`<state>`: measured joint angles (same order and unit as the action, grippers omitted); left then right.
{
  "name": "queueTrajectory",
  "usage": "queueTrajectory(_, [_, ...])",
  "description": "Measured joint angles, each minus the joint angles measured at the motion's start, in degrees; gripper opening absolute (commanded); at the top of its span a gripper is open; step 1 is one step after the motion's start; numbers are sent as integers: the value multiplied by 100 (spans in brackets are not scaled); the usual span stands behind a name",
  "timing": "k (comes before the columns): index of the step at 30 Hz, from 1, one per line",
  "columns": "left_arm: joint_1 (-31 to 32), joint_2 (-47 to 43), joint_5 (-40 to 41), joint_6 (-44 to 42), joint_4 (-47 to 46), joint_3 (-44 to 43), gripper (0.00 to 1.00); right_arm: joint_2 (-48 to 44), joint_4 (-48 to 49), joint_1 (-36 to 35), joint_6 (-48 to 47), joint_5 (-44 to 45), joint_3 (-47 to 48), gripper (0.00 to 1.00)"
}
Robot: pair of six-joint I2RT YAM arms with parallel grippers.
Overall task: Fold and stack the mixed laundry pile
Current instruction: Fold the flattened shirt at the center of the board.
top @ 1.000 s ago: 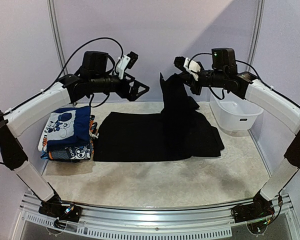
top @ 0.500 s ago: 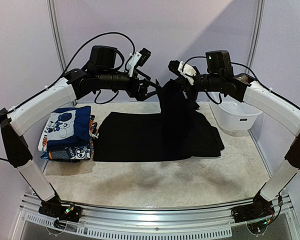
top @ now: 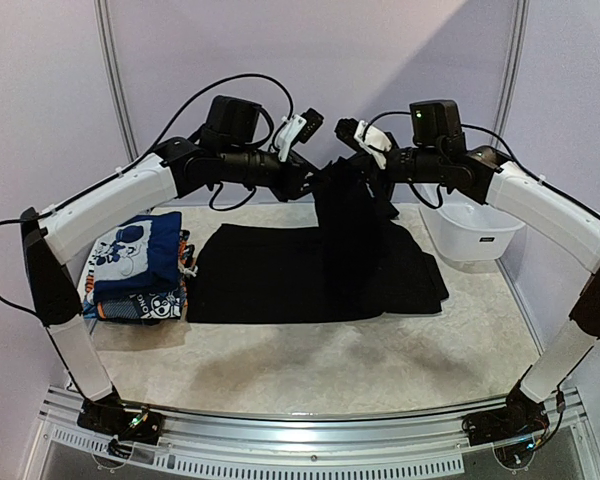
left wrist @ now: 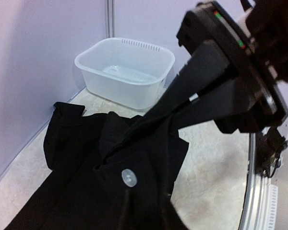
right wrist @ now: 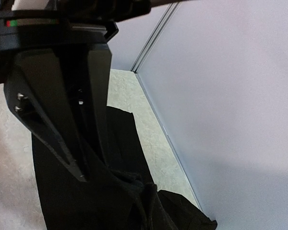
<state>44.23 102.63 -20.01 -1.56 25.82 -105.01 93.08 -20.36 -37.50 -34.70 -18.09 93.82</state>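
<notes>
A large black garment (top: 310,270) lies spread on the table, with its right part pulled up into a peak. My right gripper (top: 365,170) is shut on the top of that peak. My left gripper (top: 315,183) has come in from the left and is shut on the same raised edge. In the left wrist view the black cloth (left wrist: 86,158) bunches toward my jaws, showing a pale button (left wrist: 128,178). The right gripper (left wrist: 182,103) pinches it above. The right wrist view shows the left gripper (right wrist: 91,165) sunk into the cloth (right wrist: 86,206). A folded stack (top: 135,265) of navy and cartoon-print garments sits at the left.
A white plastic tub (top: 470,230) stands at the back right corner, also seen in the left wrist view (left wrist: 127,72). Walls close in the table at the back and both sides. Both arms meet high over the table's back middle.
My left arm swung right toward the raised garment, and its wide-open jaws have closed on the cloth's top edge. The right gripper kept its hold, shifting slightly left.
</notes>
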Motion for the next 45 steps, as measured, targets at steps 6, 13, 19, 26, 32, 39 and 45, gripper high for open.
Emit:
queueTrajectory(6, [39,92,162,-28,-20,-17,0,0,-9,0,109,127,26,58])
queueTrajectory(13, [50,90,896,-26,-26,-52,0,-614,365,0,1143,1447,-1040,95])
queueTrajectory(19, [26,17,1416,166,-221,-103,0,-1582,225,50,2437,2243,-2107,91])
queueTrajectory(26, [-31,-114,1768,514,-710,-160,0,-2559,-444,791,4778,2693,-3202,78])
queueTrajectory(32, [-103,-273,1961,802,-1191,-166,0,-2793,-835,1434,6494,2640,-4347,74])
queueTrajectory(39, [-114,-343,2092,955,-1416,-221,0,-2730,-695,1928,7289,1926,-5259,71])
queueTrajectory(45, [-122,-348,2199,957,-1408,-221,0,-2341,42,2402,7619,1014,-6035,63])
